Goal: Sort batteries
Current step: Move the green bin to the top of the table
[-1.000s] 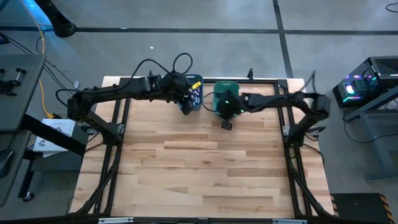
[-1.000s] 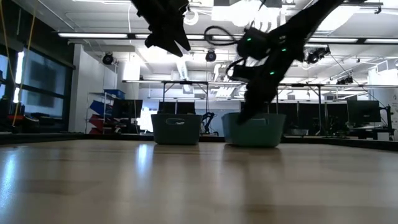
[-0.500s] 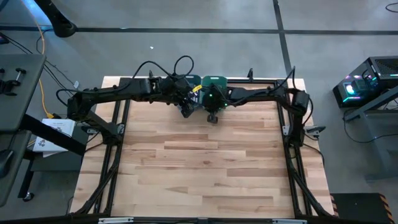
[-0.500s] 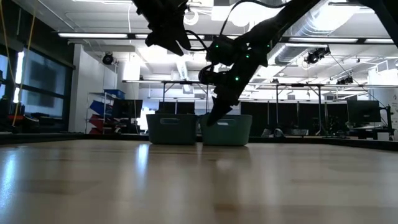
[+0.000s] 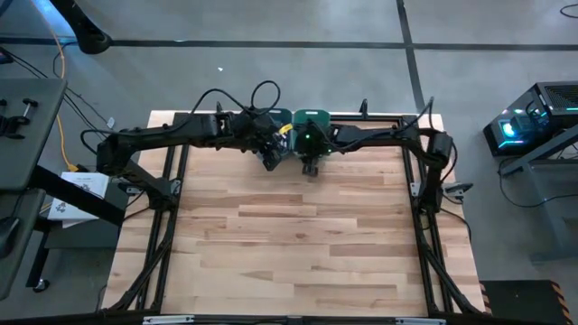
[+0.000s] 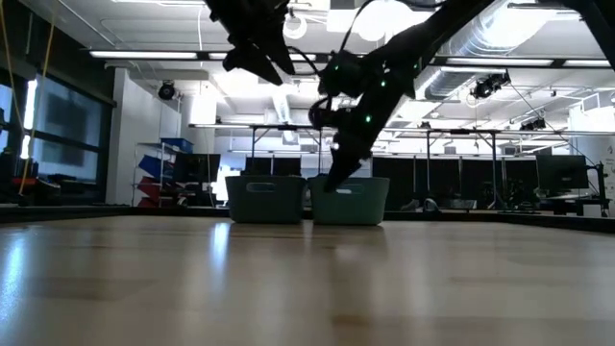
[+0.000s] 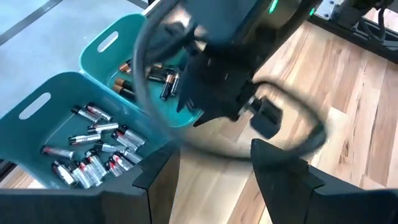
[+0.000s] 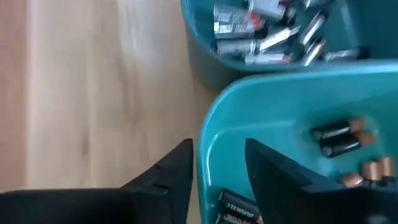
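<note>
Right wrist view: your right gripper (image 8: 219,163) straddles the bin (image 8: 214,134) rim, fingers apart, above batteries (image 8: 339,139).

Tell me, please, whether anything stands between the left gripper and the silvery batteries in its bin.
Nothing visible does. The left gripper hangs open above the bin with the silvery batteries; the right gripper straddles the neighbouring bin's rim.
</note>
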Action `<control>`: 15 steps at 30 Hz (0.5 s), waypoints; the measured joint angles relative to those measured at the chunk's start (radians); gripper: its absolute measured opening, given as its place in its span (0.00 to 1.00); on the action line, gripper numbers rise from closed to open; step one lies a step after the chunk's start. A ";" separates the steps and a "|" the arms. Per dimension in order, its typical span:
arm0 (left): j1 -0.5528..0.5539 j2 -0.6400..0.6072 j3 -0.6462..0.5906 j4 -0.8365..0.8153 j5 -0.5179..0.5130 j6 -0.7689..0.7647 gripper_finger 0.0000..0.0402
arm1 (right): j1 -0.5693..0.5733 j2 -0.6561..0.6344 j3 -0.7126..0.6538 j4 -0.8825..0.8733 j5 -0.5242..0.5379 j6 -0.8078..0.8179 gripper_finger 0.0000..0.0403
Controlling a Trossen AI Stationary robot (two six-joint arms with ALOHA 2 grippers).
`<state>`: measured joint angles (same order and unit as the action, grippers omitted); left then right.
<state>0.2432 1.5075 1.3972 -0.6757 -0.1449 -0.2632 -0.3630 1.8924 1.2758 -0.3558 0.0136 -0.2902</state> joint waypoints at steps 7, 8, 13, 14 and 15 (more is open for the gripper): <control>-0.022 -0.053 -0.040 -0.147 -0.049 -0.038 0.46 | -0.004 -0.137 0.000 -0.083 -0.047 0.029 0.38; -0.018 -0.065 -0.068 -0.171 -0.048 -0.055 0.45 | -0.008 -0.161 0.000 -0.104 -0.073 0.037 0.38; 0.037 -0.137 -0.281 -0.178 -0.044 -0.191 0.38 | -0.040 -0.292 -0.099 -0.145 -0.295 0.068 0.38; 0.047 -0.151 -0.327 -0.172 -0.043 -0.224 0.37 | -0.045 -0.317 -0.140 -0.145 -0.313 0.074 0.37; 0.056 -0.164 -0.372 -0.162 -0.038 -0.252 0.35 | -0.048 -0.342 -0.180 -0.147 -0.313 0.087 0.36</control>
<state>0.2990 1.3437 1.0255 -0.8375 -0.1833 -0.5157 -0.4112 1.5505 1.0963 -0.5029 -0.2996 -0.2028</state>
